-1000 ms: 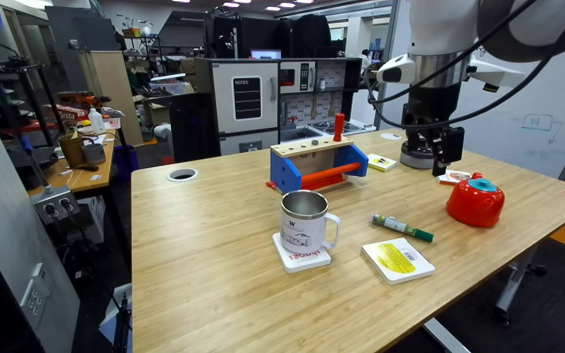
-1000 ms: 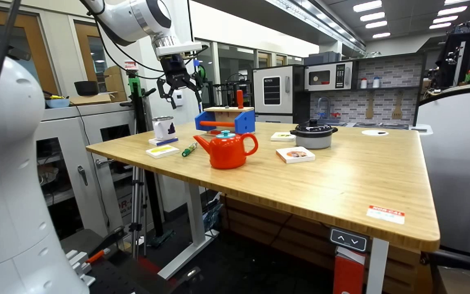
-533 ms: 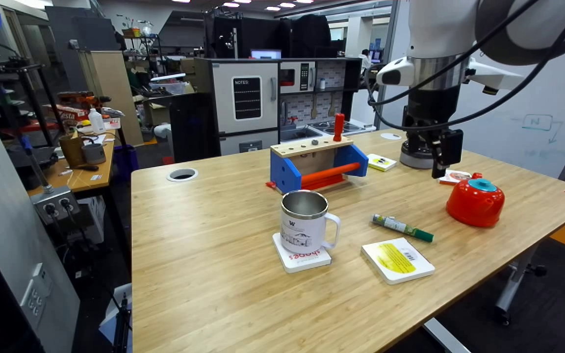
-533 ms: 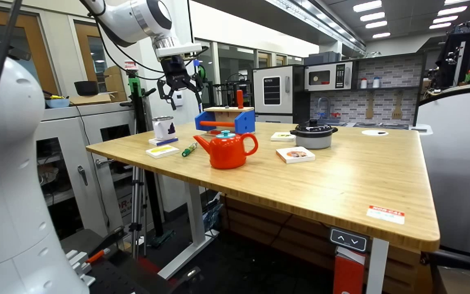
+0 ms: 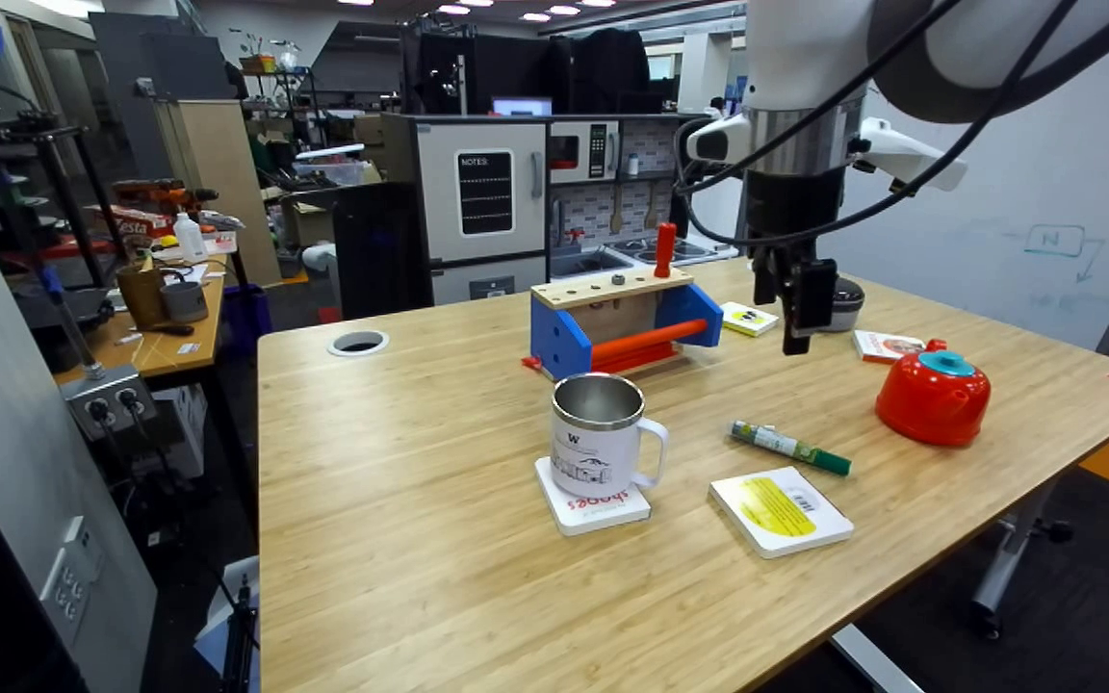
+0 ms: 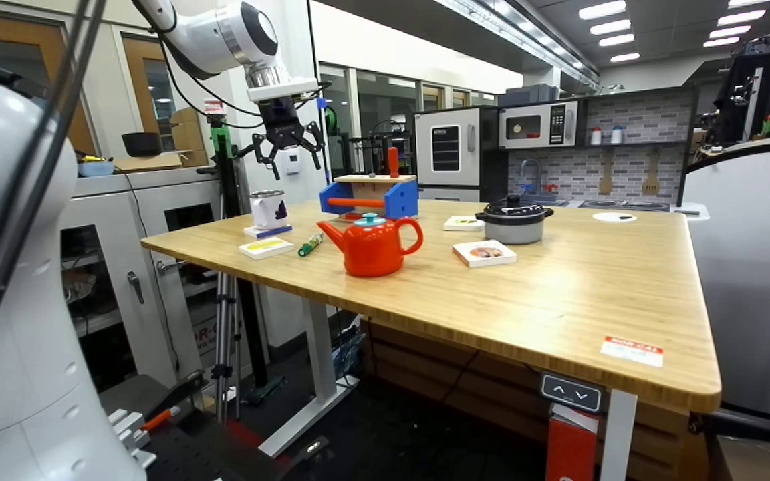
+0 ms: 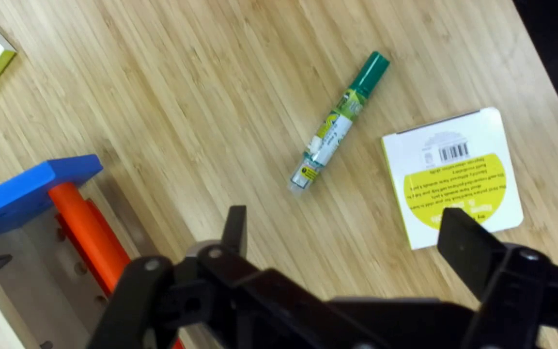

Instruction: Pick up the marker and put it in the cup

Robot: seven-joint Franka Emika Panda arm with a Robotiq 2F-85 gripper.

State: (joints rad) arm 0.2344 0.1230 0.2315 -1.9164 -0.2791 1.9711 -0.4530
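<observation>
- Overhead, well clear of the counter, the fingers stood spread wide, bare wood showing through the gap between them in the wrist view.
- The marker lay on the counter, apart from the fingers: beyond their gap in the wrist view, below them in both exterior views. Its clear end was nearer to them in the wrist view; its dark green end pointed away.
- A white book with a yellow patch lay flat near the marker, to its right in the wrist view, its near edge partly hidden behind a finger.
- The cup, white outside and metallic inside, stood upright on a second book, lower than the fingers and to their left in an exterior view.
- The toy toolbox of blue, red and wood sat left of the fingers in the wrist view, partly hidden behind them.
- The red teapot, with a teal lid, stood on the counter, below and to the right of the fingers in both exterior views.
- A gray pot with a black lid stood well to the right of the fingers in an exterior view, two more books near it.
</observation>
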